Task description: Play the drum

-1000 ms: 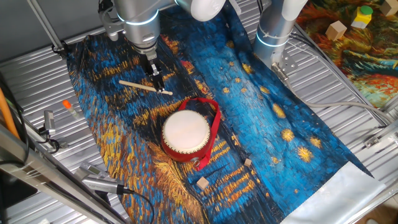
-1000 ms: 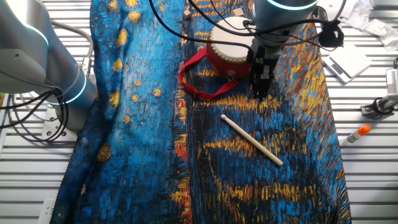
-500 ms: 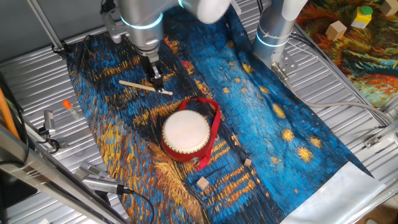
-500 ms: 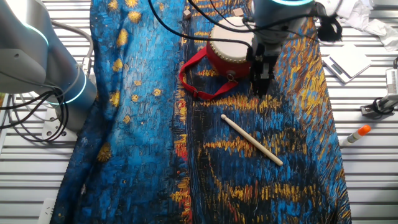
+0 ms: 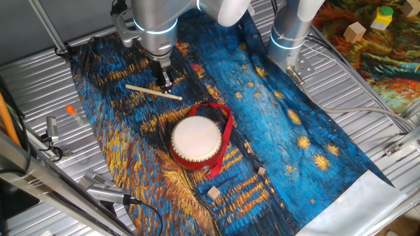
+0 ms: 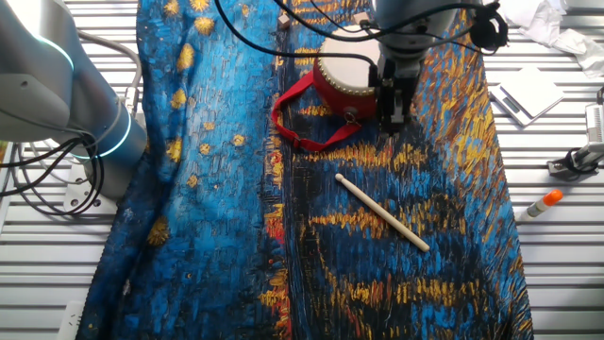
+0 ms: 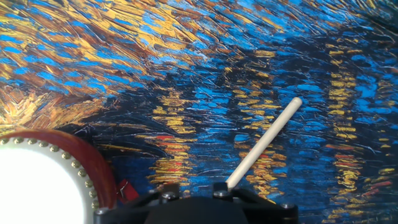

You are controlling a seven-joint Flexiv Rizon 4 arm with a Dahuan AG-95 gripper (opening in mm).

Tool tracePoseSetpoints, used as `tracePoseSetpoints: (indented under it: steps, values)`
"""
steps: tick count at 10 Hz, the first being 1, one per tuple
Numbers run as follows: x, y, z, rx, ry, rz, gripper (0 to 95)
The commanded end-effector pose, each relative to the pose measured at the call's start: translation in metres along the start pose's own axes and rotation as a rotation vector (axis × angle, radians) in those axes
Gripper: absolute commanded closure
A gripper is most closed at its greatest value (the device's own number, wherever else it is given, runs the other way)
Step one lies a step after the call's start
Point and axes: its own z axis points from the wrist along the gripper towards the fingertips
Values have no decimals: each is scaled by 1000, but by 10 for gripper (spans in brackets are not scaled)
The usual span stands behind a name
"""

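Gripper [image 5: 165, 81] poised above the stick [image 5: 153, 92], drum [image 5: 196, 140] nearby.
No writing is seen; jaw opening cannot be told, nothing visibly held.

A small round drum [image 5: 196, 141] is seen upright at the centre of one fixed view, its flat white skin facing up. Its body is red, and a red strap [image 5: 226, 134] is looped around its right side. In the hand view it is cut off at the lower left corner.

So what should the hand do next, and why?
Probably drop down over the stick and close on it. The stick lies loose on the painted cloth, the hand hangs above it holding nothing, and the drum sits untouched beside it.
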Motion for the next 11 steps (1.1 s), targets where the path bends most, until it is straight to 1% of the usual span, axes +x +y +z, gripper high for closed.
tracePoseSetpoints:
  steps: [1, 5, 6, 7, 8, 9, 10, 11]
  values:
    - [1, 0, -1, 3, 0, 6, 950]
    - [1, 0, -1, 3, 2, 6, 950]
    - [1, 0, -4, 2, 1, 2, 950]
    - [1, 1, -13, 2, -2, 4, 950]
    - [-1, 2, -35, 3, 14, 1, 950]
    - [2, -3, -69, -3, 43, -18, 950]
    - [4, -14, -82, -6, 52, -37, 950]
    - [8, -35, -96, -17, 73, -72, 950]
